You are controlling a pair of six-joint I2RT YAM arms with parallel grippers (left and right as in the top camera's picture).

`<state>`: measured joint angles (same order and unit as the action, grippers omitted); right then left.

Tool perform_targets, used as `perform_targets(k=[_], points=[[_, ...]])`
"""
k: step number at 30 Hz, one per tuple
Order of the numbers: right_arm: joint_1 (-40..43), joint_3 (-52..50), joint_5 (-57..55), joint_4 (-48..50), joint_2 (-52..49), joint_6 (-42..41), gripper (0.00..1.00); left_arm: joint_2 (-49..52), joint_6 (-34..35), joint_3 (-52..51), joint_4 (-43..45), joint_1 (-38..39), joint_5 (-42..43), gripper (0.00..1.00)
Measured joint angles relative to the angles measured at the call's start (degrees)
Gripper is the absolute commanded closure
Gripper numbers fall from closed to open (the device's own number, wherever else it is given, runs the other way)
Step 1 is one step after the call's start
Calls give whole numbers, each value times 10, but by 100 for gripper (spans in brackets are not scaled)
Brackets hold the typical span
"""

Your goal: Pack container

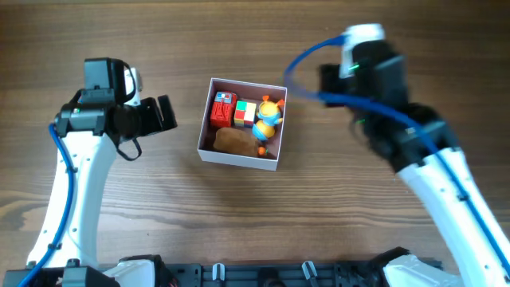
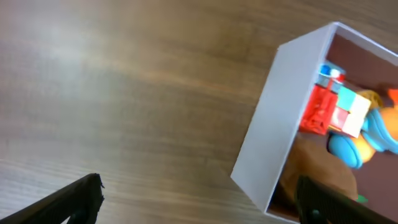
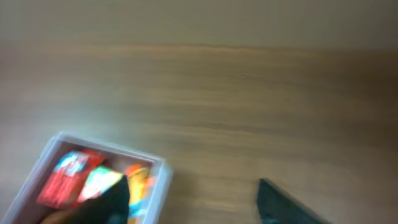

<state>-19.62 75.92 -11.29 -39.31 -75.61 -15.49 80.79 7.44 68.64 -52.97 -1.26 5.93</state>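
On the table (image 1: 263,231), dead centre, sits the container (image 1: 239,161), holding a red block (image 1: 222,112), a blue-and-orange figure (image 1: 268,115) and a brown lump (image 1: 233,141). Left claw (image 1: 166,113) and right claw (image 3: 193,186) both gape empty, fingers apart, clear of it. Packing looks finished; next, I reckon, a clean withdrawal.

Desk (image 1: 335,199) lying bare all round container (image 1: 239,163); side approaches running free. Left gripper (image 1: 166,114) sitting near container's left wall, not touching, jaws spread wide, strip of desk showing between. Right gripper (image 3: 199,208) hanging to right of container, jaws apart, blurred. Container interior crowding: red block (image 1: 222,112), coloured cube (image 1: 245,112), blue-orange figure (image 1: 268,118) and brown soft toy (image 1: 233,141) covering nearly whole floor, only thin pink slivers showing.
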Motion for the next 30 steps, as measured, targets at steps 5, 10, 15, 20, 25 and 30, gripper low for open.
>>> perform_targets(k=[5,10,15,20,25,30], points=[[116,0,35,-23,-8,-38,0,0,-95,0,56,36,-5,0],[147,0,22,-95,-6,-36,0,-1,-114,0,31,36,-12,0],[147,-7,9,-141,62,-58,0,-84,-114,-2,5,36,-11,0],[147,-75,5,-130,267,-89,0,-270,-114,-26,6,36,0,0],[147,-278,1,-118,454,-107,0,-489,-110,-146,30,36,-5,0],[147,-431,1,-80,531,-120,0,-612,-106,-209,3,36,-18,0]])
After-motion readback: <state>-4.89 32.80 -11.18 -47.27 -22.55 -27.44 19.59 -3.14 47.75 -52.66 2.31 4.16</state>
